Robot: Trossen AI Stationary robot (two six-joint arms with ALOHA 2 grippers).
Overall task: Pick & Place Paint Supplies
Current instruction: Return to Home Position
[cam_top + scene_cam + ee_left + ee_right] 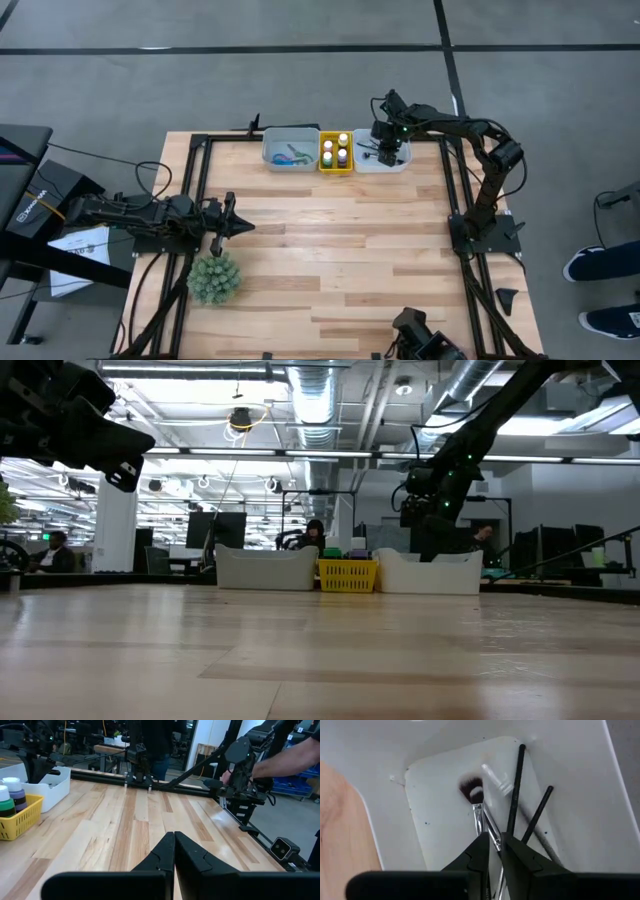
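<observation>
My right gripper (388, 155) (495, 842) hangs over the white tray (400, 164) at the table's far edge, pointing steeply down and slightly open above a brush with a silver ferrule (479, 815) and dark bristles. Two thin dark-handled brushes (516, 790) (537, 815) lie on the tray floor (435, 820) beside it. Paint bottles (335, 152) stand in the yellow basket (336, 170). Scissors (292, 155) lie in the grey tray (272, 150). My left gripper (245, 227) (174, 840) waits shut and level at the table's left side. My right gripper has nothing between its two fingertips, just a narrow gap. The fingers come from above, slanting down into the tray. The brush lies below them, with its bristle head (471, 790) down on the tray floor.
A spiky green plant ball (214, 278) sits on the table near my left gripper. The three trays stand side by side along the far edge. The wide wooden tabletop (340, 260) lies between the arms. A person's arm (285, 755) shows beyond the table's right side.
</observation>
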